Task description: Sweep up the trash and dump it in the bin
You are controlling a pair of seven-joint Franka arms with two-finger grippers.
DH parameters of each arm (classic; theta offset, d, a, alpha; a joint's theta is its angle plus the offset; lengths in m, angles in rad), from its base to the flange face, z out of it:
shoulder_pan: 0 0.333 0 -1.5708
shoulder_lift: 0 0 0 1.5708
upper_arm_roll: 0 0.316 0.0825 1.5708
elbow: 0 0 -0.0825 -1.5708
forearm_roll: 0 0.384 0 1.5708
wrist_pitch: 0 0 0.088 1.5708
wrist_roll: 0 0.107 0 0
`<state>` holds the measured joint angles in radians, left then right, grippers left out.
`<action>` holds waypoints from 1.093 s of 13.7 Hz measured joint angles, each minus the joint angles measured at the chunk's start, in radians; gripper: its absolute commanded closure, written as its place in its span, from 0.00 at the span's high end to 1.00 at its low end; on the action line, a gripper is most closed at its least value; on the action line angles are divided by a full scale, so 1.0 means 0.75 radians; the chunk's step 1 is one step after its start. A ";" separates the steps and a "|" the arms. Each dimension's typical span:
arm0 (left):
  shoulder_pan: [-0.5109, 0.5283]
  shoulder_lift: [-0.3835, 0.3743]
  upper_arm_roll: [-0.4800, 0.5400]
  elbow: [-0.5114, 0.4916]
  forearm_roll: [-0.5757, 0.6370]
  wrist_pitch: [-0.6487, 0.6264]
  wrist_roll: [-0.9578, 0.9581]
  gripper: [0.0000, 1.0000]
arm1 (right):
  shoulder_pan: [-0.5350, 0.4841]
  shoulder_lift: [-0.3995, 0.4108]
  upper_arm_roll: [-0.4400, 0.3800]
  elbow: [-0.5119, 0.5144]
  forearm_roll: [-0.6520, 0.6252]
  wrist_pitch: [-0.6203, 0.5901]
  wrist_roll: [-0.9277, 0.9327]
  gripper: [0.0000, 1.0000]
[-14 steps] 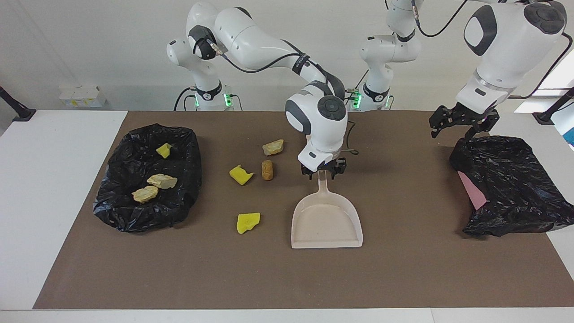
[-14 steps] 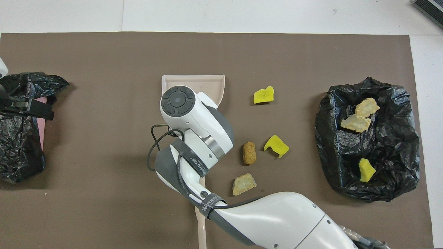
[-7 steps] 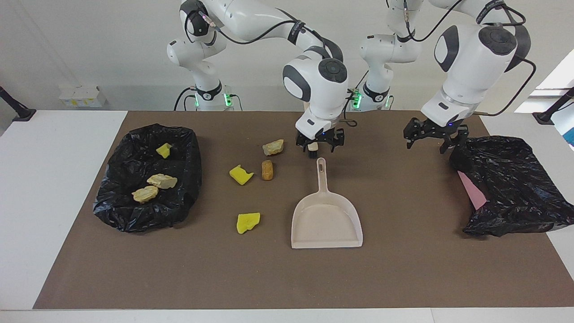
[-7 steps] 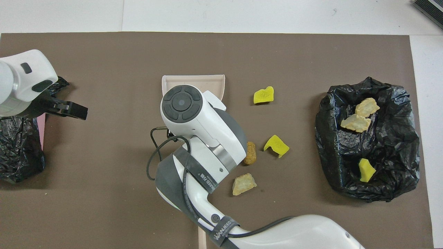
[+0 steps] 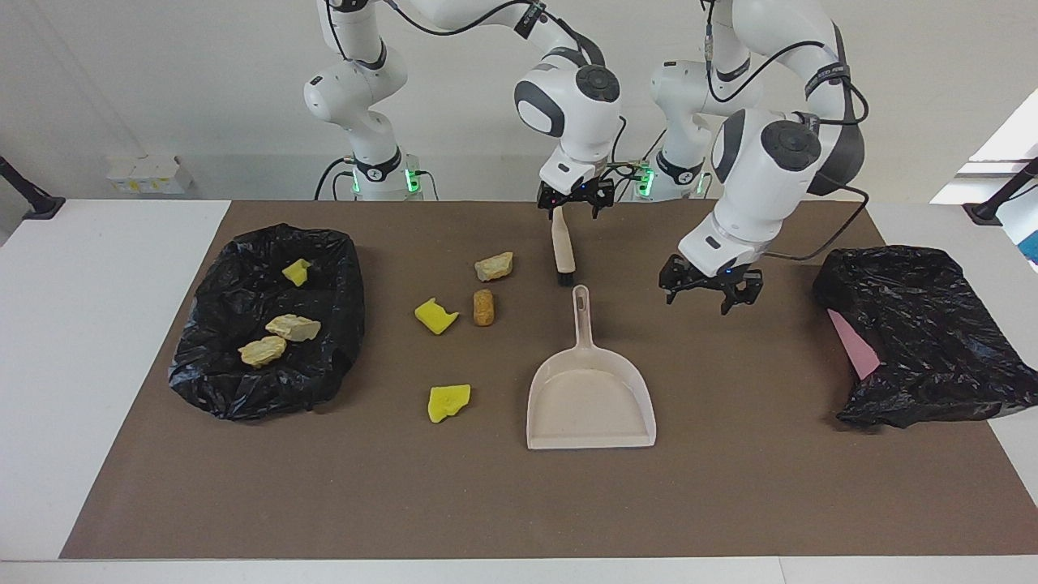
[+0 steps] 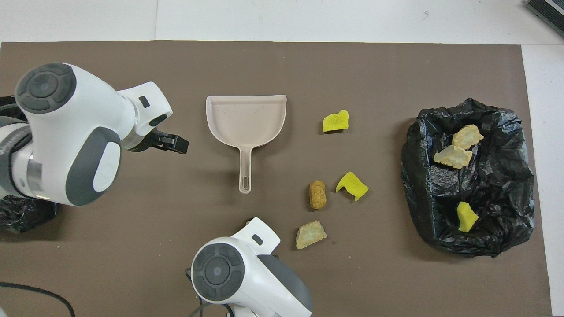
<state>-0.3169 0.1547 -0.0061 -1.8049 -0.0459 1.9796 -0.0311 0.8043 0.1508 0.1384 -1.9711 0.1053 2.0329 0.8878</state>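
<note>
Sweeping pending: right gripper [image 5: 574,200], jaws wide, over brush [image 5: 560,253]; left gripper [image 5: 710,290] wide; next, grasp brush.

We see both views evenly and brightly lit from above, sharp throughout, with soft short shadows under the dustpan [image 5: 590,397] and daylight glare at one edge of the facing view.

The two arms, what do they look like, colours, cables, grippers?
Both arms are glossy white with rounded grey joint caps and grey bands. Black cables run along them, and green lights glow at the bases. The left gripper and right gripper are small, black and two-fingered.
</note>
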 measured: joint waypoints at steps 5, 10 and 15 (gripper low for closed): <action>-0.185 0.059 -0.002 0.000 -0.008 0.096 -0.244 1.00 | 0.091 -0.079 0.000 -0.278 0.169 0.231 0.070 1.00; -0.337 0.134 -0.002 -0.006 -0.009 0.174 -0.456 1.00 | 0.126 -0.085 -0.003 -0.371 0.203 0.350 0.084 1.00; -0.368 0.163 -0.002 -0.136 -0.009 0.308 -0.521 0.44 | 0.127 -0.095 -0.004 -0.373 0.204 0.349 0.084 0.53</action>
<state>-0.5925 0.2770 -0.0073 -1.9070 -0.0524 2.2104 -0.4218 0.8992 0.0799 0.1353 -2.2508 0.2580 2.2949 0.9506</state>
